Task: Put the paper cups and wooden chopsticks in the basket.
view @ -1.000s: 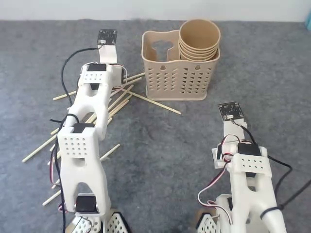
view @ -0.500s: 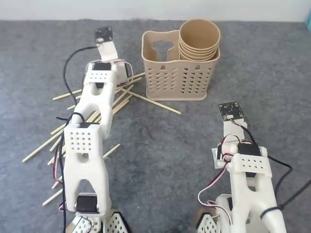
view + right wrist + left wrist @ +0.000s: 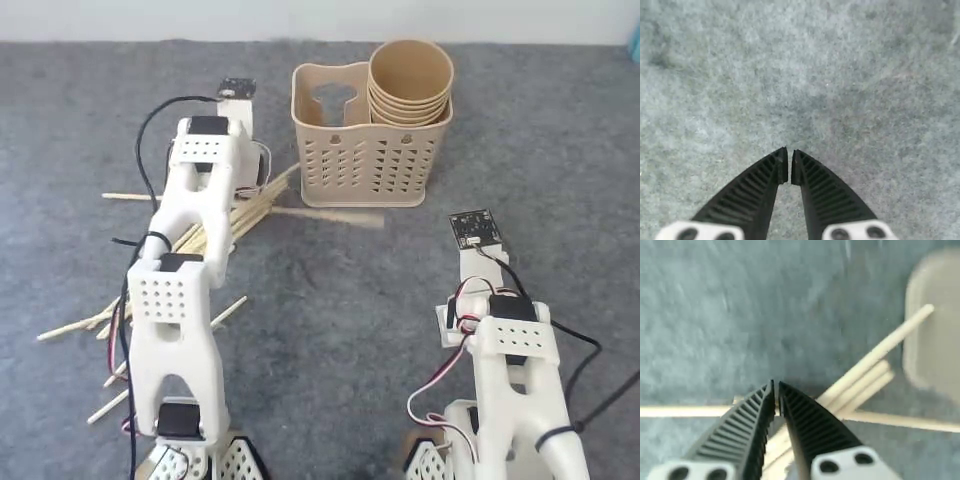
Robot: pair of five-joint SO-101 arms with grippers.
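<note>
Both tight together and empty, left claw point(image 3: 776, 386) over wooden chopsticks point(image 3: 865, 363) beside basket point(image 3: 935, 330), right claw point(image 3: 789, 152) above carpet point(image 3: 840, 75)

Brown paper cups point(image 3: 410, 70) are all nested in one upright stack in the right-hand compartment of the beige perforated basket point(image 3: 365, 170). The pale wooden chopsticks point(image 3: 250, 205) lie loose on the carpet left of it. One bunch angles toward its near-left corner and the rest are strewn farther out.

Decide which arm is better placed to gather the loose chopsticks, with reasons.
Left. The left claw sits over the chopsticks beside the basket; the right claw hangs above bare carpet, away from them.
</note>
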